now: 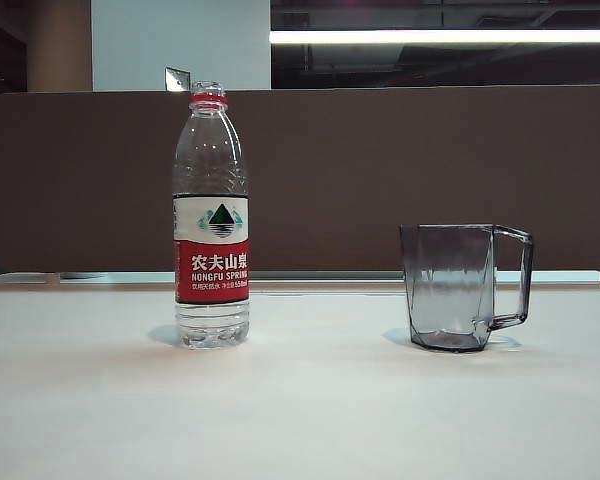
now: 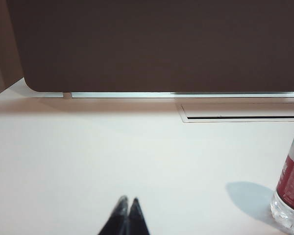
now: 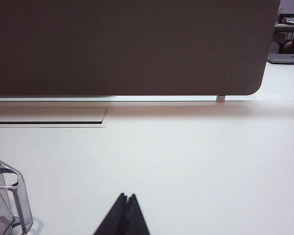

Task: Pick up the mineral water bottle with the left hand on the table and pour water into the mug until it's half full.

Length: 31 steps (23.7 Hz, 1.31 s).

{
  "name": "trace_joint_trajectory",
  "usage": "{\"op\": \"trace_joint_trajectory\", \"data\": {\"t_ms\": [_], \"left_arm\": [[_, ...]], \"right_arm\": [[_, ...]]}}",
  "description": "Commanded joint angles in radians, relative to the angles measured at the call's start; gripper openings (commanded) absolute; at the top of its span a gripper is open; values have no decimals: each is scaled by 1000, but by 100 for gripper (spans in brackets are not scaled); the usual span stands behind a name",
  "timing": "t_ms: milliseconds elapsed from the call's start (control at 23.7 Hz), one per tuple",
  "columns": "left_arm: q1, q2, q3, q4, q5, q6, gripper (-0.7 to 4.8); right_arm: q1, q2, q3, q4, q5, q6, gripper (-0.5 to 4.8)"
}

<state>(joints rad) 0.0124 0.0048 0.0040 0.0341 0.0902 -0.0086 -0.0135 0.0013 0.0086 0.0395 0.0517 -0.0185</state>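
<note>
Your left gripper (image 2: 128, 201) is sitting closed and empty, short of the one mineral water bottle (image 1: 211, 215); your right gripper (image 3: 127, 197) is likewise shut. That bottle is standing upright, uncapped neck up, on the table (image 1: 310, 410), with one mug (image 1: 465, 287) well apart to its right, handle facing away from it.

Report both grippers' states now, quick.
Left gripper: fingers shut, holding nothing, clear of the mineral water bottle.
Right gripper: fingers shut, holding nothing, clear of the mug.
</note>
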Motion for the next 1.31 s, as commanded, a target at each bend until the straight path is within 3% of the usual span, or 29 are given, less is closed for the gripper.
{"op": "trace_joint_trajectory", "data": {"t_ms": [42,590,759,1138,1307], "left_arm": [[0,0,3,17,2,1,-6],[-1,0,4,35,2,26,-6],[0,0,36,85,2,-105,-6],[-7,58,149,87,2,-122,-6],[-84,191,229,113,2,-119,-6]], "right_arm": [[0,-2,-3,19,-2,4,11],[0,-2,16,12,-11,4,-3],[0,3,118,-25,-64,24,-3],[1,146,366,-98,-78,22,-3],[1,282,498,-98,-101,21,-3]]}}
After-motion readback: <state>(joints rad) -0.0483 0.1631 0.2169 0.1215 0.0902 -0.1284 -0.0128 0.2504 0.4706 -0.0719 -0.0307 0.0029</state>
